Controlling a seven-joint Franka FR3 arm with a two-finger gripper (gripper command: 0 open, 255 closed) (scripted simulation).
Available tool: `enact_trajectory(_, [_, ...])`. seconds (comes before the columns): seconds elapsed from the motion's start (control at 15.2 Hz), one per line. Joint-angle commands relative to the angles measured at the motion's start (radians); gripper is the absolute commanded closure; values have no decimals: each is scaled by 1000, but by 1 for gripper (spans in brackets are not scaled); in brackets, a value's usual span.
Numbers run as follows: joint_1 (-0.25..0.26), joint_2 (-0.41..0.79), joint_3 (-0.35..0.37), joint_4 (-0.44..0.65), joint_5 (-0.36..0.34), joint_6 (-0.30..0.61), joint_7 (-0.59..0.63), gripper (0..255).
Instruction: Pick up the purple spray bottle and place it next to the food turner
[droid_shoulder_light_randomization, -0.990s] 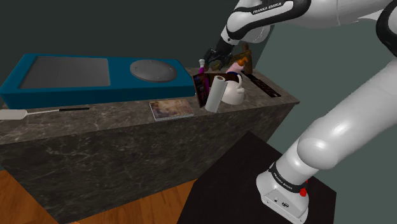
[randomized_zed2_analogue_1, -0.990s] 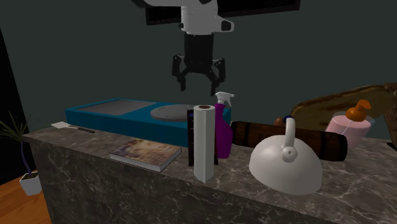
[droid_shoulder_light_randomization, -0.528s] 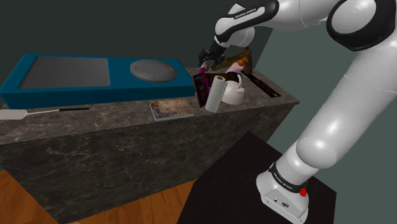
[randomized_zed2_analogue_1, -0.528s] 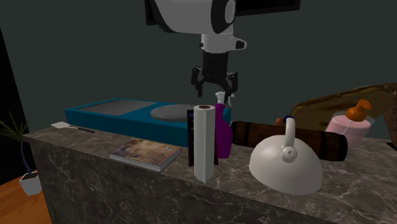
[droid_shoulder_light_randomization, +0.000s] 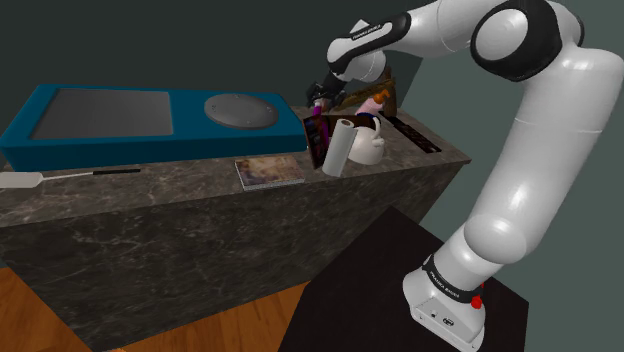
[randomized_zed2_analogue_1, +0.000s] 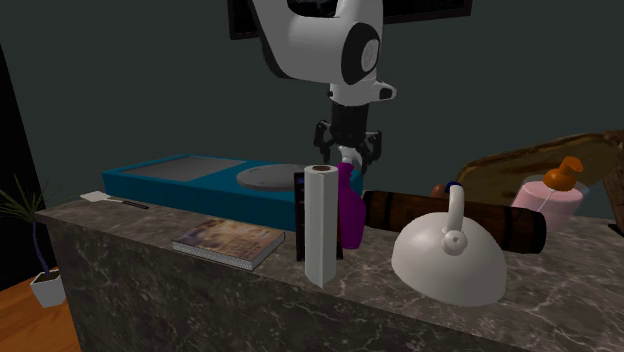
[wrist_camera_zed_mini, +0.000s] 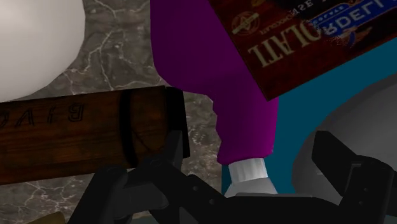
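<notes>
**At the counter's crowded end, fingers straddle the sprayer**

Far off at the shoulder view's left, the food turner (droid_shoulder_light_randomization: 22, 180) lies flat by itself on the dark marble counter (droid_shoulder_light_randomization: 180, 182). Next comes a blue box (droid_shoulder_light_randomization: 60, 150) with a grey round plate on top, then a book (droid_shoulder_light_randomization: 268, 171) lying flat in front of it. Right of the book stands a white paper roll (randomized_zed2_analogue_1: 321, 225). Just behind the roll is the purple spray bottle (randomized_zed2_analogue_1: 349, 212), upright beside a dark chocolate box (wrist_camera_zed_mini: 299, 38) and well apart from the turner. The gripper (randomized_zed2_analogue_1: 349, 150) hangs over the bottle's white neck. Its black fingers (wrist_camera_zed_mini: 347, 165) stand apart on either side of that neck, clasping nothing. A brown wooden crate (randomized_zed2_analogue_1: 500, 225) lies behind, and a white kettle (randomized_zed2_analogue_1: 448, 260) sits right of the paper roll.
</notes>
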Motion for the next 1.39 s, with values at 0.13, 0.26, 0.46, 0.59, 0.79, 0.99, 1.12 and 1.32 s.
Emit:
enact_trajectory(0.13, [-3,41,7,10,14,31,-10,0])
enact_trajectory(0.26, [-3,41,7,10,14,31,-10,0])
enact_trajectory(0.46, [-3,41,7,10,14,31,-10,0])
enact_trajectory(0.59, [-3,41,7,10,14,31,-10,0])
enact_trajectory(0.79, [-3,41,7,10,14,31,-10,255])
enact_trajectory(0.99, [-3,41,7,10,14,31,-9,255])
enact_trajectory(1.12, [-3,41,7,10,14,31,-10,255])
enact_trajectory(1.32, [-2,34,5,14,10,20,-5,255])
